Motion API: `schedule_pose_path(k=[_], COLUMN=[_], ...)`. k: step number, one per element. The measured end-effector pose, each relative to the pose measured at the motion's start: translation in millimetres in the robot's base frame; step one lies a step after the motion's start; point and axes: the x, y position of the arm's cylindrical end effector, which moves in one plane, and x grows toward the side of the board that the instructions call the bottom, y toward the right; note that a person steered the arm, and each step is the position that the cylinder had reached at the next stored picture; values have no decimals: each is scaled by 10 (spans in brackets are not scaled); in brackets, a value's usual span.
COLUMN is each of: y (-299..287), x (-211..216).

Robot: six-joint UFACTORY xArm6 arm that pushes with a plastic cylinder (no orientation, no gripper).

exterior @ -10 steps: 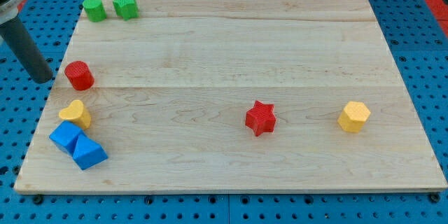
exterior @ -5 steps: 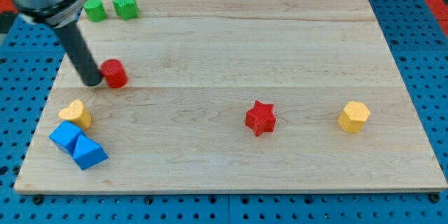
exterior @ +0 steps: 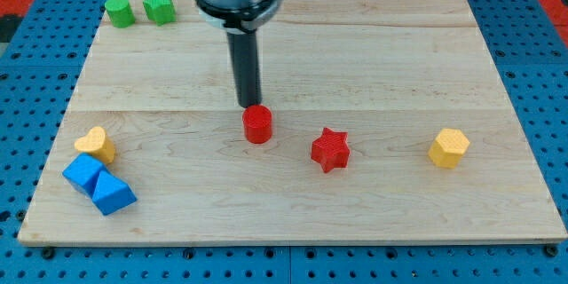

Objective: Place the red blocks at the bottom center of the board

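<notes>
At the upper left of the frame sit a green cylinder [exterior: 118, 11] and a green star-like block [exterior: 160, 7], side by side. Low on the left edge, a yellow block [exterior: 97, 145] lies just above two touching blue blocks [exterior: 98, 186]. None of these matter to the job.

Near the middle, my tip [exterior: 250, 105] rests right at the top edge of the red cylinder [exterior: 257, 125], apparently touching it. There is no pincer on this arm, only the rod, so nothing is open, closed or gripped. The red star [exterior: 330, 150] stands a little to the right and lower, apart from the cylinder. A yellow hexagonal block [exterior: 449, 147] sits far right.

Both reds lie around mid-height, not yet at the bottom centre of the wooden board [exterior: 373, 44]. To do this well, I judge the push should run straight down the frame through the cylinder's centre, or it will roll off sideways.

The arm's upper part is cut off at the frame's top, and actual contact is hard to confirm.
</notes>
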Motion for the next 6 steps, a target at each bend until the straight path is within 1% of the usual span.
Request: schedule_pose_path(k=[1,2,4,5,6], y=[235,235,436,799,1244], x=[521,851,298,320,495])
